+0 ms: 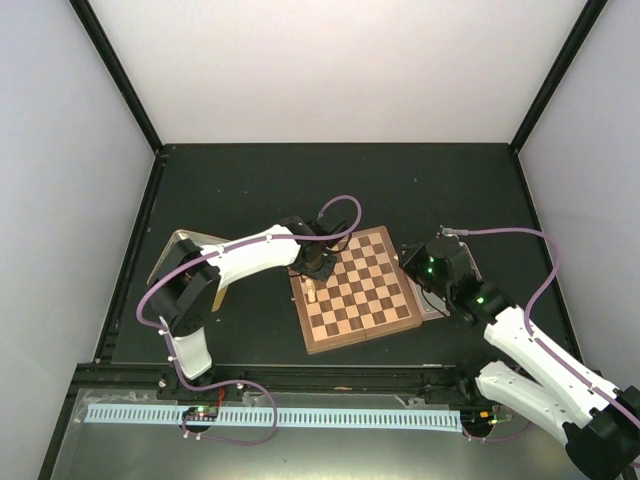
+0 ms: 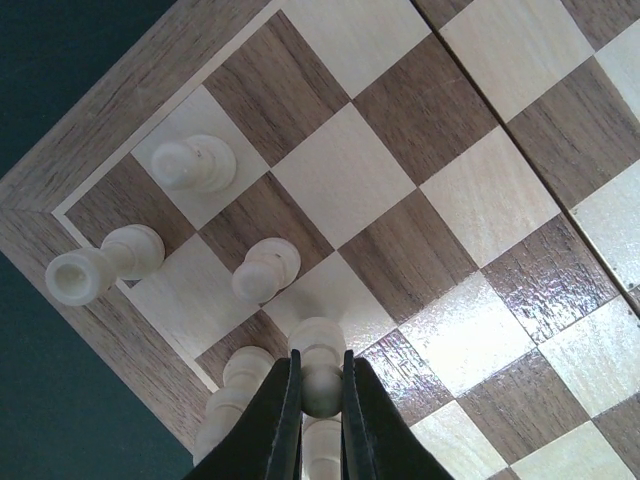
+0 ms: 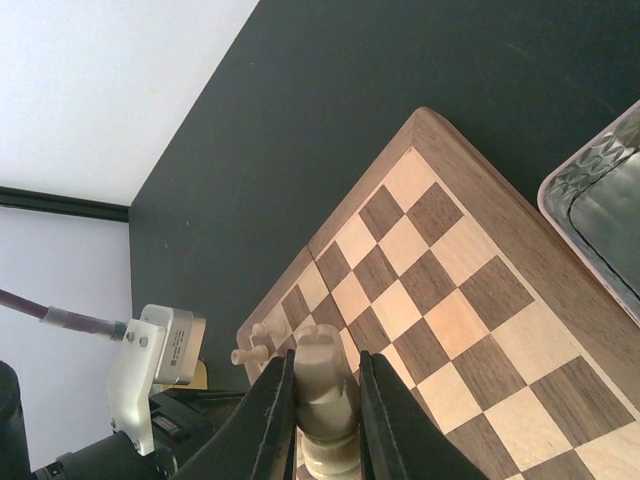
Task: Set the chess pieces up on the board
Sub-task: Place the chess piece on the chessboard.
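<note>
Left claw (image 2: 320,405) pinches one pale pawn (image 2: 320,362), right claw (image 3: 325,405) one pale chessman (image 3: 325,385), with three pale pieces (image 2: 195,163) standing clear on the board (image 2: 430,110).

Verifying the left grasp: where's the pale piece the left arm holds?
Left wrist view, bottom centre: the pale piece is pinched between the left fingers, over a corner area of the board, with another pale piece just beyond it.

The square wooden chessboard (image 1: 362,290) with dark brown and pale tan checks lies flat and askew. Several small pale tan turned chessmen (image 2: 195,163) cluster at 1 corner. Over them, a slim pale tan chessman (image 2: 318,340) hangs pinched in the left gripper (image 2: 320,362). A stout pale tan chessman (image 3: 322,400) sits clamped in the right gripper (image 3: 325,365).
</note>
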